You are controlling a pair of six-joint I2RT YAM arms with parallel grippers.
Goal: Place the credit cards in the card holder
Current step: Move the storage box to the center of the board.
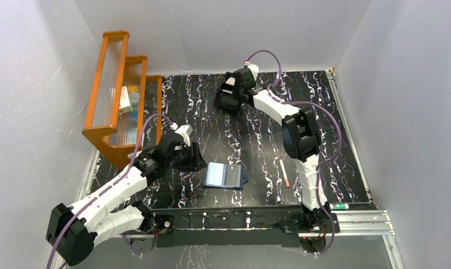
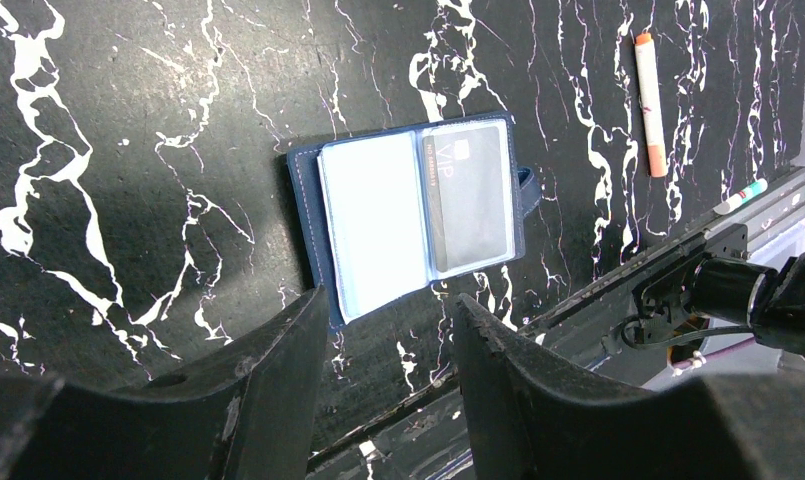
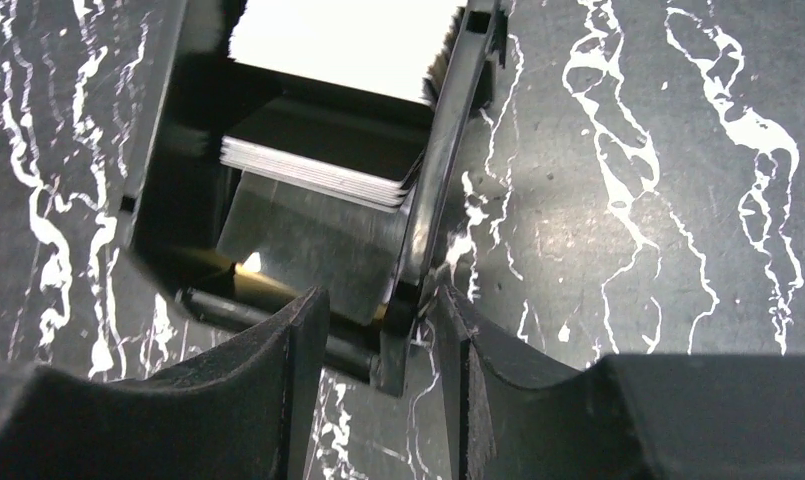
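Observation:
The card holder (image 1: 226, 175) (image 2: 418, 215) lies open and flat on the black marbled table near the front middle. Its right sleeve holds a grey credit card (image 2: 468, 195); the left sleeve (image 2: 373, 225) looks pale blue. My left gripper (image 1: 194, 159) (image 2: 388, 300) hovers just left of it, open, nothing between its fingers (image 2: 268, 370). At the far middle my right gripper (image 1: 227, 101) (image 3: 380, 298) is open over a black box (image 3: 448, 150) that holds a stack of credit cards (image 3: 318, 170). The box's near corner stands between the jaws.
A pale stick with an orange tip (image 1: 284, 172) (image 2: 650, 100) lies right of the card holder. An orange rack (image 1: 119, 95) stands at the back left. A marker (image 1: 340, 206) rests on the front rail. White walls close in the table.

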